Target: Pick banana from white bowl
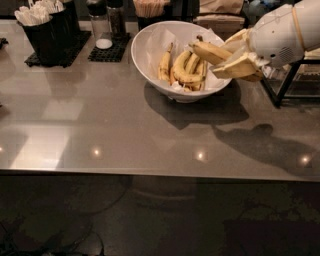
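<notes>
The white bowl stands on the grey table near its back edge, lined with crumpled white paper. Several shorter curved bananas lie inside it. My gripper is at the bowl's right rim, shut on the banana, a long yellow one with brown streaks and a dark stem end. The banana is lifted above the others, its stem end pointing left over the bowl. Its right end sticks out past the fingers.
A black caddy with white packets and shakers on a black mat stand at the back left. A cup of sticks is behind the bowl. A black wire rack stands at the right.
</notes>
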Robot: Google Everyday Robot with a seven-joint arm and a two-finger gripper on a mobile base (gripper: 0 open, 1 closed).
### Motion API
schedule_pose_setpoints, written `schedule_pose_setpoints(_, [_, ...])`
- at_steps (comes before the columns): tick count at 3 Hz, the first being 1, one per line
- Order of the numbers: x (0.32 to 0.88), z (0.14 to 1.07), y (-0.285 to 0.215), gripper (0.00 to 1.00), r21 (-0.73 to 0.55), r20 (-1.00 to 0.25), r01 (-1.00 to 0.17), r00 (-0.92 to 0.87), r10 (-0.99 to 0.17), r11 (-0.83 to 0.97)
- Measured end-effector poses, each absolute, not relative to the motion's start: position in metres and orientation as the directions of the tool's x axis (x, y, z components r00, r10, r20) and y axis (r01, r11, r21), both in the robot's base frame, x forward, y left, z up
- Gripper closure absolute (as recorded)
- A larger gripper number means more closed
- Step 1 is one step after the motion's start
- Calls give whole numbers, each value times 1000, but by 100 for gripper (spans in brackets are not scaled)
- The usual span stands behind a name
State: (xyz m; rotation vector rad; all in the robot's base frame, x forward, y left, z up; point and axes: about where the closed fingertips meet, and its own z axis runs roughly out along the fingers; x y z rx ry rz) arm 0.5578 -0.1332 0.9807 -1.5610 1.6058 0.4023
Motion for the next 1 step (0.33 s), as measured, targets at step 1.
schedule_pose_setpoints(1, [557,981,-135,100,-318,-737,-932,127,-663,175])
